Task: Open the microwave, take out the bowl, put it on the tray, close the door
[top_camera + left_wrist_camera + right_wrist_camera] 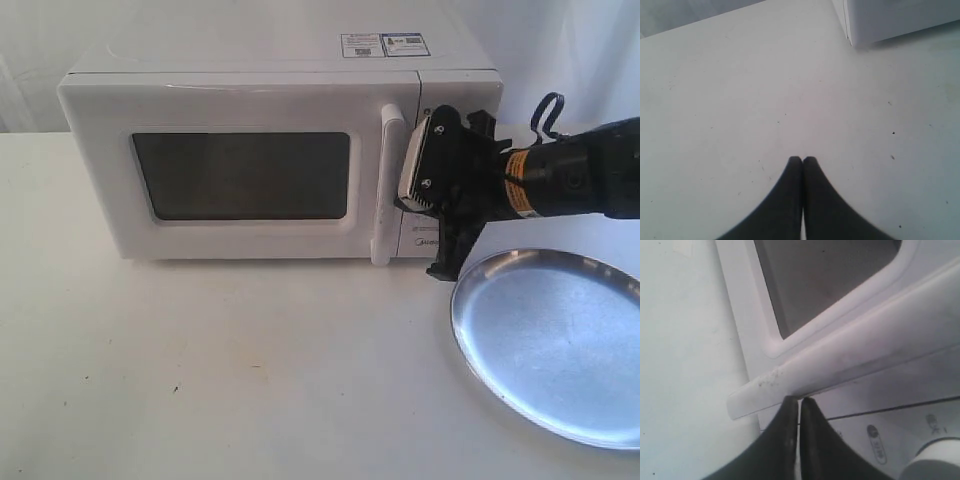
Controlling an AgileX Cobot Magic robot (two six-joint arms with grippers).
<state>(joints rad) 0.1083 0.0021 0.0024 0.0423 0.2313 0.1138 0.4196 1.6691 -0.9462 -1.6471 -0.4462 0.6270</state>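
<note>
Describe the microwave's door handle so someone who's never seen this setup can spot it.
Start at the white microwave. On its door, just right of the dark window, stands the handle: a vertical white bar. It's the only raised bar on the front, and the right pincer is right beside it.

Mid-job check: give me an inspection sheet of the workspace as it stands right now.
Surface: white table, a few dark specks.
Job's things: microwave upright, door shut; tray empty, on the table in front of the microwave, to its right; bowl not seen.
Clutter: nothing seen.
Hands: right hand shut, tips beside the handle, not around it; left hand shut, over the table near a corner of the microwave.
Cables: black loop on the right arm, apart from the door.
Surroundings: pale backdrop behind the microwave.
</note>
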